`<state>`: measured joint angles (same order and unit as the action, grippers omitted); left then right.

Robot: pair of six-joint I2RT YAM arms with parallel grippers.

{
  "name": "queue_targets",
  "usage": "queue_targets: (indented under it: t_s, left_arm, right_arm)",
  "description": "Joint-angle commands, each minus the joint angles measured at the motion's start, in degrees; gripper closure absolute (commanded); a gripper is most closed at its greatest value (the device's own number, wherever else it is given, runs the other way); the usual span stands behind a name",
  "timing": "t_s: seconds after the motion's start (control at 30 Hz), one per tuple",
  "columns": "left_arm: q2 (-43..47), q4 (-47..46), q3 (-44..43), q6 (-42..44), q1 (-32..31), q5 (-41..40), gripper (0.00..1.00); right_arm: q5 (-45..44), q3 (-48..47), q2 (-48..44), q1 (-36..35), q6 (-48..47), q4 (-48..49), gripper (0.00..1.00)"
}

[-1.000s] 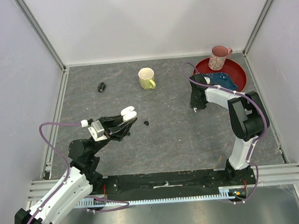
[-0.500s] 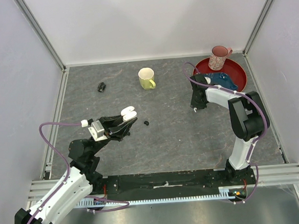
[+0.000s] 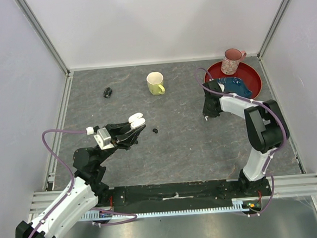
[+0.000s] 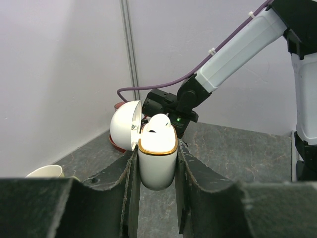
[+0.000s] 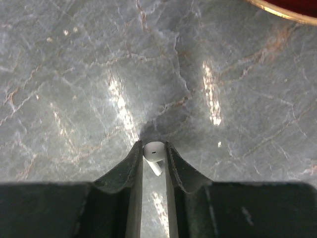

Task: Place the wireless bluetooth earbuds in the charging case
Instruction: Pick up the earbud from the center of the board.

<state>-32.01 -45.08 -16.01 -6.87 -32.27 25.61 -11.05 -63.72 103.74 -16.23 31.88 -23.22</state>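
Grasp step: right gripper (image 5: 153, 154) working on a loose white earbud (image 5: 153, 149); charging case (image 4: 157, 171) waiting open
The right gripper is standing tips-down on the table (image 5: 59, 74) at 2 o'clock in the top view, just off the red plate (image 3: 252, 78); its fingers are bracketing the white earbud lying flat on the stone, jaws narrow and looking to touch both sides; cannot tell if the pinch is firm; the left gripper (image 4: 156, 154) at 8 o'clock is clamping the charging case upright off the table, lid swung open, one seated bud (image 4: 159, 124) sitting inside; a black bud (image 3: 155, 130) is lying at 3 o'clock of the case; next, by my reckoning: secure the pinch, lift clear, carry toward 8 o'clock, line the stem up with the free socket
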Motion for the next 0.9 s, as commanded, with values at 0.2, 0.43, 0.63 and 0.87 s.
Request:
queue_targets:
  t_s: [0.2,0.43,0.63,0.87]
  left_arm:
    - [-1.8,-1.2,-1.2,-0.8,-0.2,-0.1,0.98]
    - [-2.3,-1.5,-1.3,-3.9,-0.2,0.0,0.98]
    - [-1.0,-3.5,0.1,-7.3,-0.2,-2.1,0.98]
    - [0.6,-4.0,0.5,-8.5,-0.2,-2.8,0.98]
  right_arm:
    - [4.3,10.6,-17.4,0.0,3.4,11.0,0.97]
    - [6.7,19.9,-34.0,-1.7,8.8,19.4,1.00]
    - [4.3,24.4,-48.2,-6.7,11.7,26.7,1.00]
    - [4.7,30.0,-59.1,-11.4,16.3,36.9,1.00]
